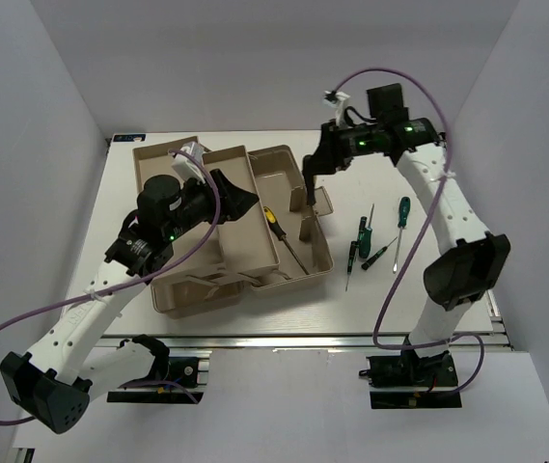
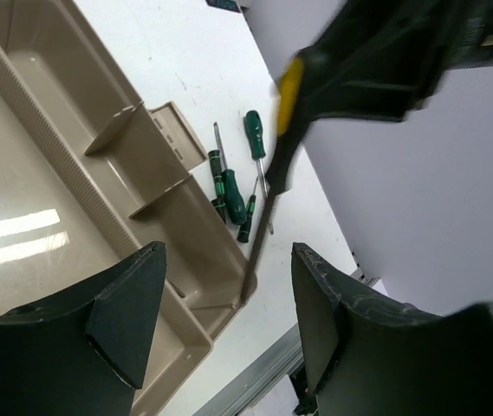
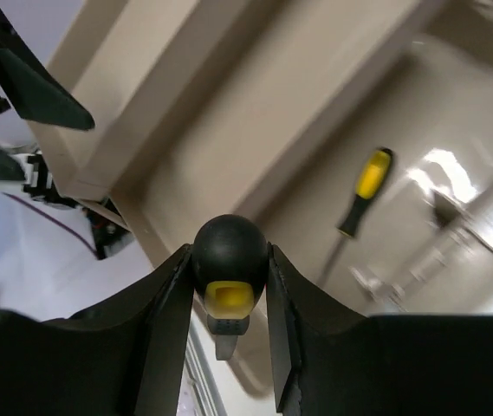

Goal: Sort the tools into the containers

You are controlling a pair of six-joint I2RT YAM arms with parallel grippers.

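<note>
Right gripper (image 1: pixel 311 183) is clamped on the rounded butt of a yellow-and-black-handled tool with a dark slim metal shaft (image 2: pixel 266 195). The right wrist view looks at a slant onto the glossy black knob with both fingers pressed to its sides.

The tool's long axis is near upright, handle up in the jaws and tip down. It hangs directly below the gripper, over the right-hand divided section of the open beige plastic toolbox (image 1: pixel 293 280). In the left wrist view the tip sits at the rim of a small end compartment; I cannot tell whether it is touching or just above.

The right arm is the nearer one and has the tool. My judgement is that the coming move is a handover to the open left gripper.

Left gripper (image 1: pixel 233 198) has its fingers apart and holds nothing, hovering over the toolbox's middle.

A second yellow-and-black screwdriver (image 1: pixel 276 224) already lies flat and diagonal in the smooth, slightly shiny tray, with thin upright dividers beside it.

Several green-handled screwdrivers (image 2: pixel 233 195) lie close together on the white table (image 1: pixel 419 289), just right of the toolbox — not yet sorted.
</note>
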